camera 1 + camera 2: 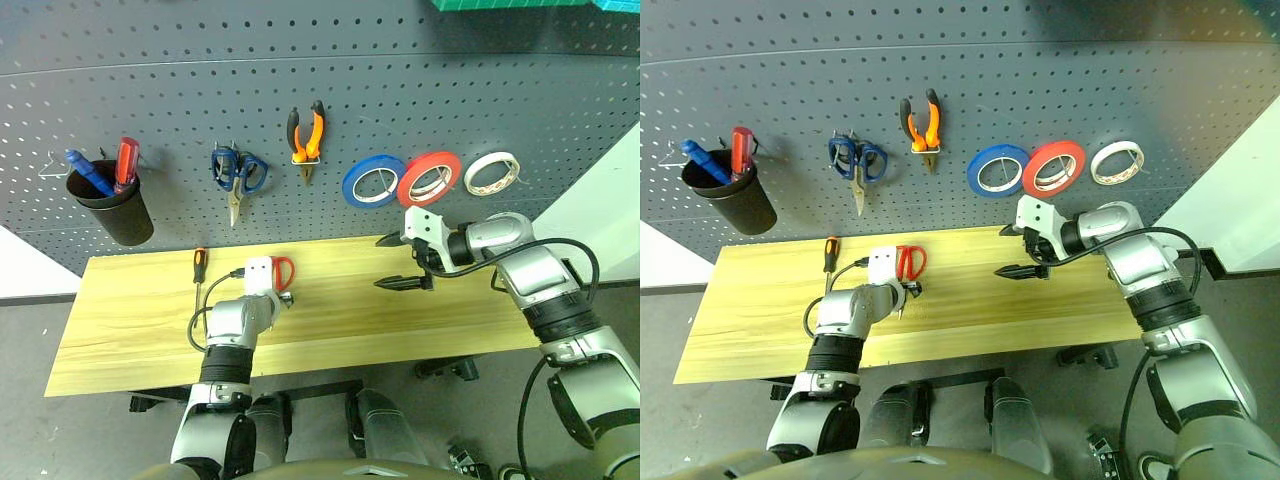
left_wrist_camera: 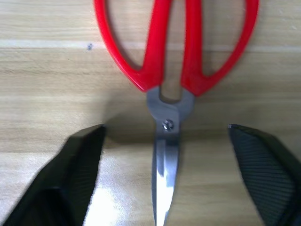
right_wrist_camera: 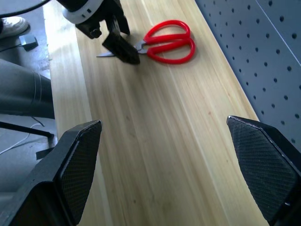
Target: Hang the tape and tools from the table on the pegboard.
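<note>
1. A dark grey pegboard [image 1: 300,70] stands behind a light wooden surface [image 1: 120,320].
2. On the pegboard hang blue-handled scissors [image 1: 237,175], orange-and-black pliers [image 1: 306,135], and three tape rolls: blue [image 1: 373,181], red [image 1: 429,178] and white [image 1: 491,173]. A black cup [image 1: 115,205] at the left holds a blue and a red screwdriver.
3. The red-handled scissors [image 2: 174,61] lie flat on the surface, blades closed.
4. The left gripper [image 2: 174,179] is down at the scissors, its fingers apart on either side of the blades, not touching them.
5. A slim orange-and-black screwdriver [image 1: 199,268] lies near the surface's back edge, left of the scissors.
6. The right gripper [image 1: 400,262] hovers above the surface below the tapes, fingers wide apart, holding nothing.
</note>
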Robot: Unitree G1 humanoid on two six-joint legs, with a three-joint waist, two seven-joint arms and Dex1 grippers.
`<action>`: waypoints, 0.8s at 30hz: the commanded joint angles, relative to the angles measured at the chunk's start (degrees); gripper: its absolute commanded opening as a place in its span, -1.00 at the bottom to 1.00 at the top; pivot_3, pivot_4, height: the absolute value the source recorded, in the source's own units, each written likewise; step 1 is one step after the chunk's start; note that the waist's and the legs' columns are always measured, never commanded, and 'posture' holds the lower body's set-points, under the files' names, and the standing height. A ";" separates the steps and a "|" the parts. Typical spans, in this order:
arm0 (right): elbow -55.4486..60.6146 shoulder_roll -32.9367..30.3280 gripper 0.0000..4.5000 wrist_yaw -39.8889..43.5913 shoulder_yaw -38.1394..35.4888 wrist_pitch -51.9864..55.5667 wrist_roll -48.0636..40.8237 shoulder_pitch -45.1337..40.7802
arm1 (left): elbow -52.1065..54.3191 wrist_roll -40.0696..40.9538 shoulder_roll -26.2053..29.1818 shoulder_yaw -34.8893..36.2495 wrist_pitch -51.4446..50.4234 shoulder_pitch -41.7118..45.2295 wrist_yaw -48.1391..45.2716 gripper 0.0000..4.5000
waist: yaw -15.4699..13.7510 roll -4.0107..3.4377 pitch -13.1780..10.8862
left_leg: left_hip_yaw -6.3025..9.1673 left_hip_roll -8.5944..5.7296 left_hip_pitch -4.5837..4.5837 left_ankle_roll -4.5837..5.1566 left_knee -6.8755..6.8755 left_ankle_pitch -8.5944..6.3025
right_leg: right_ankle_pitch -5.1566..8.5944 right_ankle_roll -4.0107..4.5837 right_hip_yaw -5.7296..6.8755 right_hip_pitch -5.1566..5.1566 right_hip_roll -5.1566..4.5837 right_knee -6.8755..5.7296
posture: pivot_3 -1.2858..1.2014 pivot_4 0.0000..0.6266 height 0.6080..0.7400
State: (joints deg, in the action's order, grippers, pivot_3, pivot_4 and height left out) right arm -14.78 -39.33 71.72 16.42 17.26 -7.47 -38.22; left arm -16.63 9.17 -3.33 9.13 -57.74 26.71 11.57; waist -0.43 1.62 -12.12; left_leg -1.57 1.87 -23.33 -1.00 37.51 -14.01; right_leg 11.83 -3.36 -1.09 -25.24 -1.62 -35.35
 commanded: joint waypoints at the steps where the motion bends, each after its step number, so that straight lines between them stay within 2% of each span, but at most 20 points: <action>1: 3.03 -0.61 1.00 -0.45 -2.28 0.97 -0.66 -0.01 | -2.36 -0.52 -0.76 0.71 -0.84 -2.04 0.68 0.29 | 0.15 -0.02 0.01 | 0.00 0.00 0.01 0.00 0.00 0.00 | 0.04 -0.06 0.00 0.00 0.00 -0.01 | 0.03 -0.29 1.00; 8: 2.74 -0.49 1.00 -1.24 -2.84 1.59 -0.42 0.20 | -1.92 -0.69 -1.46 3.34 -4.04 -2.19 2.72 -0.77 | 0.33 -0.01 0.01 | -0.01 -0.03 -0.01 0.00 0.01 0.00 | 0.00 -0.01 -0.03 0.03 -0.06 0.06 | 0.02 -0.32 1.00; 9: 2.51 -0.37 1.00 -1.42 -2.86 1.46 -0.32 0.19 | -1.93 -0.62 -1.57 3.75 -4.64 -2.18 2.89 -0.88 | 0.43 -0.01 0.01 | -0.01 -0.03 -0.01 0.00 0.00 0.00 | -0.01 0.01 -0.03 0.03 -0.06 0.07 | 0.02 -0.32 1.00; 17: 2.17 0.28 1.00 -2.84 -3.01 0.25 -0.28 1.00 | -1.84 -0.16 -0.51 6.11 -6.51 -0.67 2.75 -0.88 | 1.46 -0.04 0.03 | -0.01 -0.03 0.04 0.00 -0.09 0.00 | 0.03 -0.08 -0.02 0.03 0.01 0.06 | 0.01 -0.36 1.00; 24: 1.63 -0.20 1.00 0.04 -3.98 0.68 -2.46 0.19 | -1.31 2.92 6.91 4.95 -15.48 2.07 -6.24 -0.88 | 1.49 -0.04 0.03 | -0.01 -0.03 0.04 -0.01 -0.13 0.00 | 0.03 -0.08 -0.01 0.02 0.04 0.06 | 0.03 -0.42 1.00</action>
State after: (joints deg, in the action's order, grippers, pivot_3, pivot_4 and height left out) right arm -13.76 -39.11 70.72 14.53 18.36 -8.53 -36.89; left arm -16.09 12.03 2.48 14.16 -70.90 29.60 6.37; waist 1.06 1.57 -12.08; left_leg -1.57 1.84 -23.29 -1.00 37.38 -14.01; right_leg 11.82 -3.40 -1.11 -25.22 -1.58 -35.29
